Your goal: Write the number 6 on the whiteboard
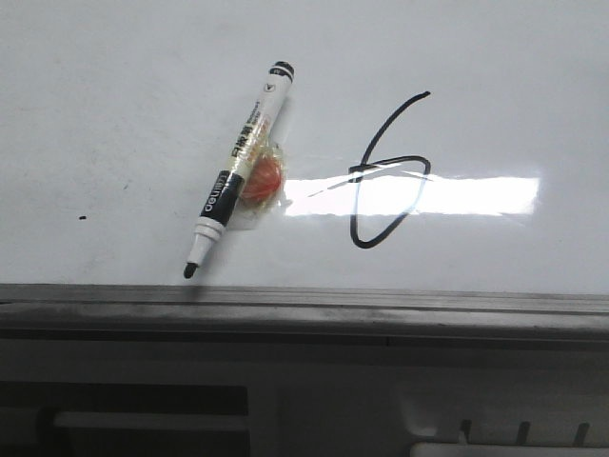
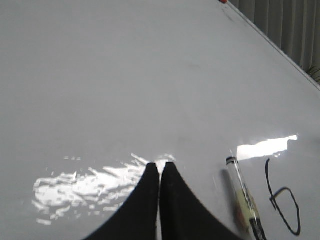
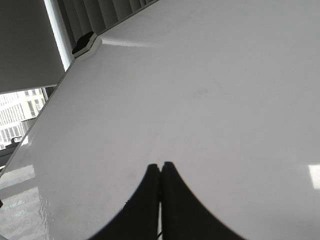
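1. The whiteboard point(image 1: 124, 114) lies flat, glossy white with faint smudges; a bright rectangular light reflection point(image 1: 419, 195) crosses it, and a grey metal edge rail point(image 1: 304, 309) runs along its near side
2. Past the board's far edge the wrist views show vertical blinds point(image 2: 285, 25), and the right wrist view shows a window with buildings outside point(image 3: 15, 117)
3. A dark plastic corner cap point(image 3: 86, 45) sits on one far corner of the board
4. Counted: one number 6 point(image 1: 385, 171), one marker pen point(image 1: 240, 167), one small black speck point(image 1: 83, 217), two claws
5. The number 6 is a thin black line with a long curved stem and a lopsided loop; in the left wrist view it lies just past the marker, off to the side of the left claw point(image 2: 160, 167)
6. The marker is uncapped, lying on the board with an orange blob in clear tape point(image 1: 262, 178) on its barrel, between the left claw and the 6
7. Left claw: fingers pressed together, holding nothing
8. Right claw point(image 3: 160, 167): fingers together, also gripping nothing, in front of the 6
9. No containers are visible
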